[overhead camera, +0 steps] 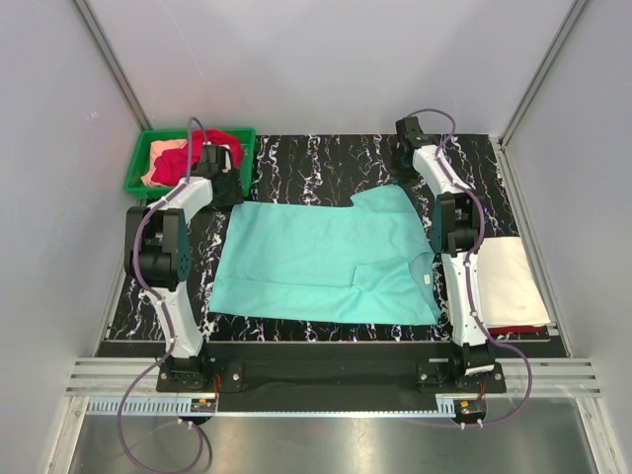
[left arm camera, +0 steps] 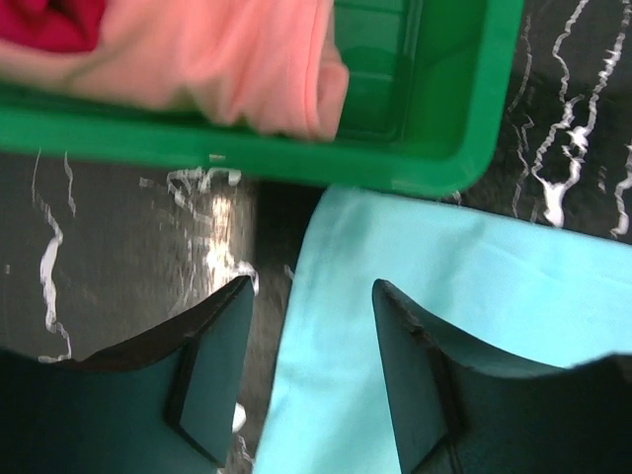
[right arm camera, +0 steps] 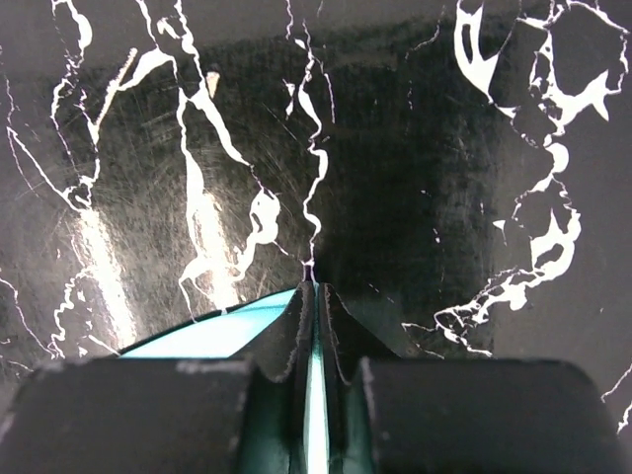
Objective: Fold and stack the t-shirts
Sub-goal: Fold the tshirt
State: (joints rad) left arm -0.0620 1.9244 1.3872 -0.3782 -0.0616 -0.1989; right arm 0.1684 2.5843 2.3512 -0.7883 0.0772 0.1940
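Beside the green tray, the left fingers are spread wide astride an edge of the mint-teal t-shirt, gripping nothing; they should sink and pinch it squarely. It lies flat on the table, a far edge clamped between the right fingers.

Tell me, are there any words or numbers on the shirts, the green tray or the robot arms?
No words, numbers or logos can be read anywhere.
The mint-teal t-shirt, the cream-white t-shirt and the green tray look plain.
The small coloured parts below the arm bases are too small to tell.
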